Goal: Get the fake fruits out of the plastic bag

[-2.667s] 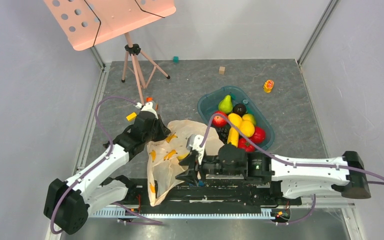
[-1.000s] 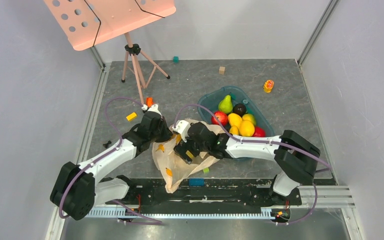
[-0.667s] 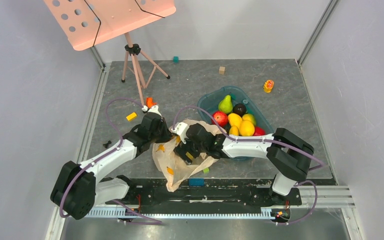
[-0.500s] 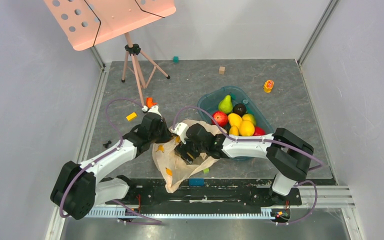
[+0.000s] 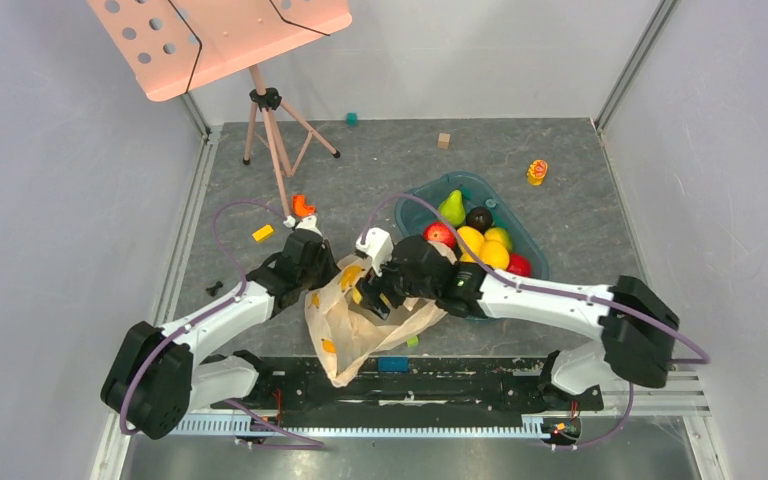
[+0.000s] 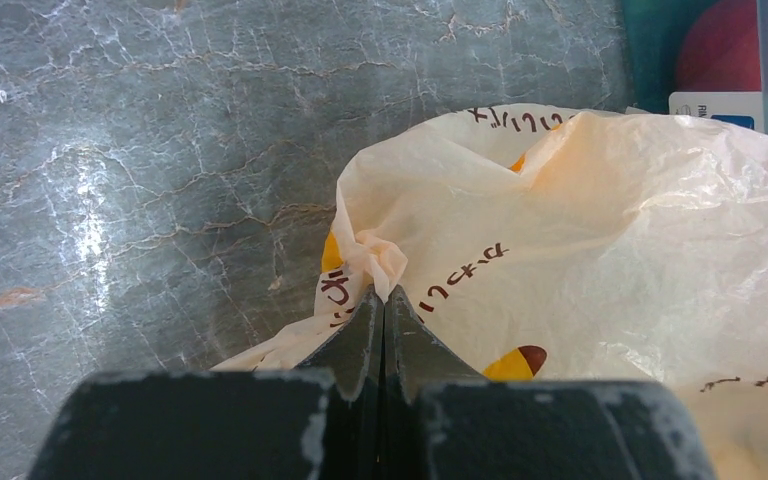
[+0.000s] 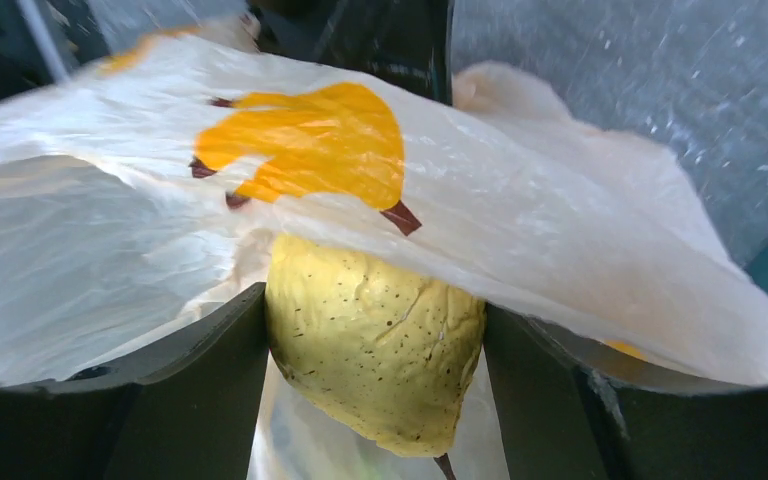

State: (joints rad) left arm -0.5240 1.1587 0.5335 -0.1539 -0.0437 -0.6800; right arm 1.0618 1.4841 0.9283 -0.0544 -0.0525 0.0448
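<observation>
Teal tray point(image 5: 500, 198), pink stand point(image 5: 220, 40) (music, prob.).

Two matching arms here. Above the black mounting rail point(image 5: 400, 385), the left arm point(image 5: 215, 318) is glossy white shell between chunky black joint housings. The right arm point(image 5: 550, 297) wears the same white and black. A thin purple cable point(image 5: 222, 212) loops off the left one, far from the rail, and a second purple cable point(image 5: 405, 198) arcs over the right. Up close, the left end effector point(image 6: 383, 300) has matte dark-grey wedge fingers with edges scuffed pale. The right end effector point(image 7: 375, 350) has broad, dark, wedge-shaped fingers point(image 7: 195, 385).
</observation>
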